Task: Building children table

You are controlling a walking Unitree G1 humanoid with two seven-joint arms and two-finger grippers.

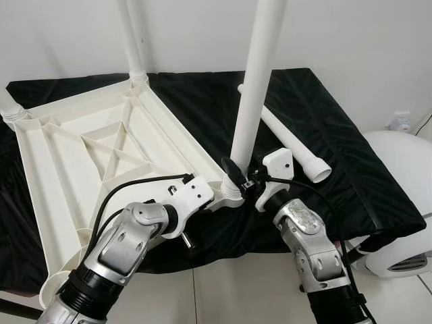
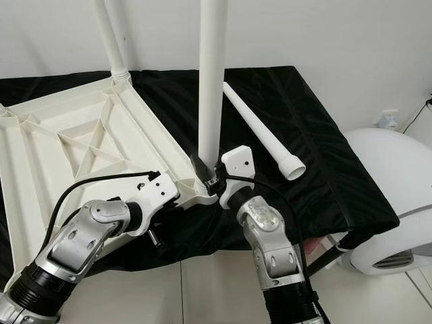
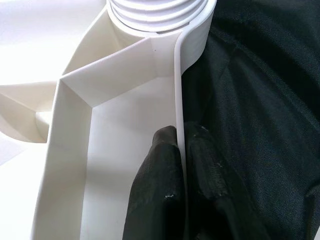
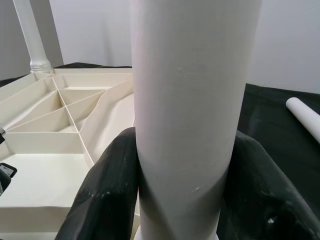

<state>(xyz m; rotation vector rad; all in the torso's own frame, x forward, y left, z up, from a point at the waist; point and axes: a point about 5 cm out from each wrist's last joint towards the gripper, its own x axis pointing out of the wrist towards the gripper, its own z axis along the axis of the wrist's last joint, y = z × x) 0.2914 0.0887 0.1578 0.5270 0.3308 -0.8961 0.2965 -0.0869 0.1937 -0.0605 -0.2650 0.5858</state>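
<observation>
A white plastic tabletop (image 1: 101,145) lies upside down on a black cloth, ribs facing up. A white leg (image 1: 253,88) stands upright in its near corner socket (image 1: 231,192). My right gripper (image 1: 236,177) is shut on this leg just above the socket; in the right wrist view the fingers (image 4: 107,192) clasp the leg (image 4: 187,115) on both sides. My left gripper (image 3: 182,165) is shut on the tabletop's thin side wall (image 3: 179,95) close to that socket. Another leg (image 1: 131,37) stands at the far corner. A loose leg (image 1: 290,142) lies on the cloth to the right.
The black cloth (image 1: 337,155) covers a low platform whose front edge runs just ahead of my arms. A white rounded appliance (image 1: 401,202) stands on the floor at the right. A white wall rises behind. A third leg stub (image 1: 8,104) is at the left corner.
</observation>
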